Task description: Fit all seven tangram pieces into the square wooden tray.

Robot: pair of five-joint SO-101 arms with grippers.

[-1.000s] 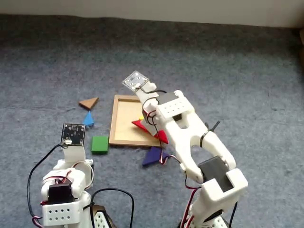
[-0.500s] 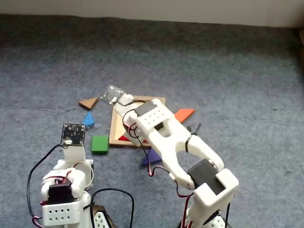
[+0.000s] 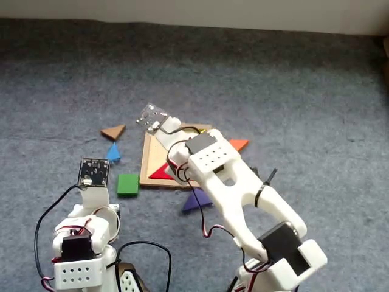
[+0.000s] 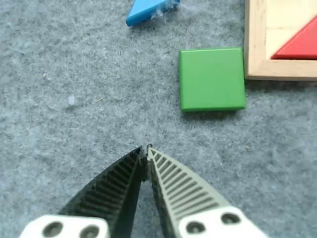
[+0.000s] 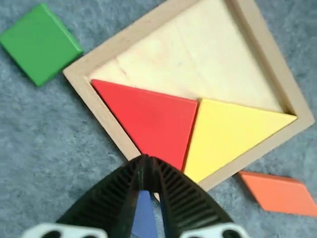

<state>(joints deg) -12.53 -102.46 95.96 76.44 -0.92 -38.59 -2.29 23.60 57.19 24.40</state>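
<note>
The left tool (image 4: 147, 149) is held clenched and empty over the grey carpeted desk (image 4: 64, 99), near the green wooden square (image 4: 212, 78). A brown triangle (image 3: 113, 131) and a blue triangle (image 3: 113, 152) are seen farther off. In the square wooden tray (image 5: 124, 43), a red triangle (image 5: 148, 121) and a yellow triangle (image 5: 228, 136) are seated edge to edge. The right tool (image 5: 148, 161) is clenched on nothing above the tray's rim. A purple piece (image 3: 196, 199) and an orange parallelogram (image 5: 280, 192) are found outside.

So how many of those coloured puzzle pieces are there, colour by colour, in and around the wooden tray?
Red piece: 1
Yellow piece: 1
Green piece: 1
Light blue piece: 1
Brown piece: 1
Orange piece: 1
Dark blue piece: 1
Total: 7
</note>
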